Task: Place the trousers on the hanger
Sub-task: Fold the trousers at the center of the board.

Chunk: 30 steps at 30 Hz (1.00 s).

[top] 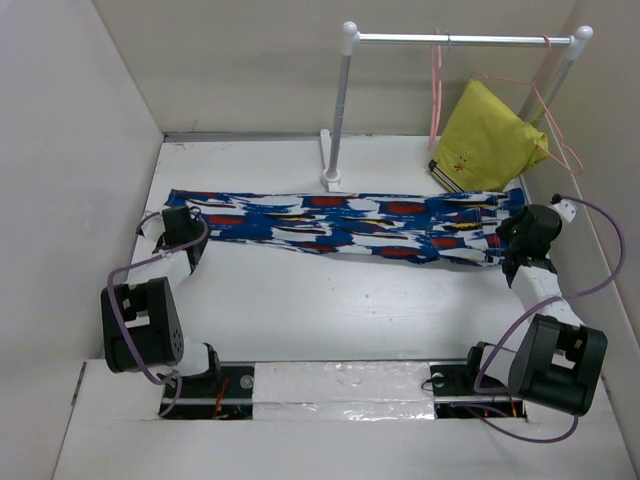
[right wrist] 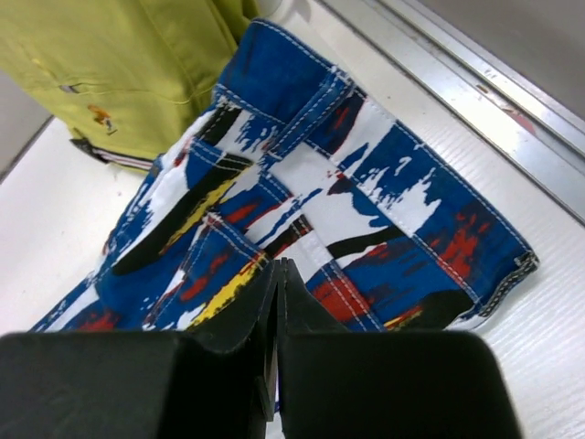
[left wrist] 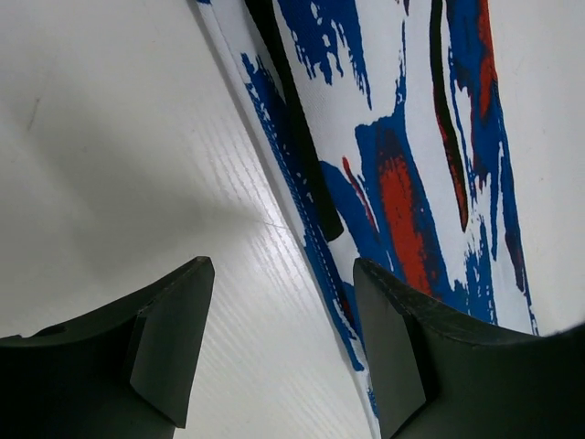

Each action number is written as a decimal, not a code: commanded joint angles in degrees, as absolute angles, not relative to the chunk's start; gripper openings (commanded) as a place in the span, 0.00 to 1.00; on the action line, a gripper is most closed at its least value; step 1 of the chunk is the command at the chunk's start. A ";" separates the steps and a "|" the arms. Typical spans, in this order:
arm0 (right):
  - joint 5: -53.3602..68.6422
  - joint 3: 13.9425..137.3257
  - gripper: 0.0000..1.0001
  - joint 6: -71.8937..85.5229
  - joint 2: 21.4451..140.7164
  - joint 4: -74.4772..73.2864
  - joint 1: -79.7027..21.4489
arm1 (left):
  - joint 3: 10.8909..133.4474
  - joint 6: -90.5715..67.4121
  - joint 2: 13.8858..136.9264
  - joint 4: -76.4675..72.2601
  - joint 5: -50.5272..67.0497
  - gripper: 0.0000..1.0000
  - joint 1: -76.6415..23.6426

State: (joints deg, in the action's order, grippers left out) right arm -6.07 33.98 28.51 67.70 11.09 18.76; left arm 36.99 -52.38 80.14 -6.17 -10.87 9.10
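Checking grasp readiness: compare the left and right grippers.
The left gripper is open at the leg end of the trousers, one finger over bare table. The right gripper is shut at the waist end, over cloth. Whether it pinches cloth is unclear. Only the left sits low.

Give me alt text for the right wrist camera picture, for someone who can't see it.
The right hand, shut, sits at the waist end of the blue patterned trousers, which lie on a white table. A yellow garment fills the upper left corner.
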 commanded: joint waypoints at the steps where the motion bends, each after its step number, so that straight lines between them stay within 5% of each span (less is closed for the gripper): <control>1: -4.04 34.02 0.18 29.44 65.48 14.94 18.81 | 37.53 -54.84 81.38 -9.75 -8.96 0.60 9.14; 5: -4.74 31.56 0.58 30.14 66.00 14.59 19.50 | 37.53 -57.03 83.93 -11.24 -10.19 0.61 9.14; 10: -0.45 25.77 0.72 34.18 68.11 18.09 24.68 | 38.14 -58.80 87.44 -14.59 -8.44 0.61 9.14; 22: 5.71 26.63 0.73 37.00 77.95 20.13 28.74 | 41.57 -60.56 92.90 -16.52 -6.94 0.53 9.14; 28: 8.61 30.41 0.69 38.94 82.70 18.98 28.74 | 43.77 -59.86 95.62 -17.05 -6.94 0.30 9.14; 30: 8.00 30.15 0.41 38.59 82.71 20.29 28.74 | 44.73 -59.07 96.06 -17.23 -7.12 0.19 9.14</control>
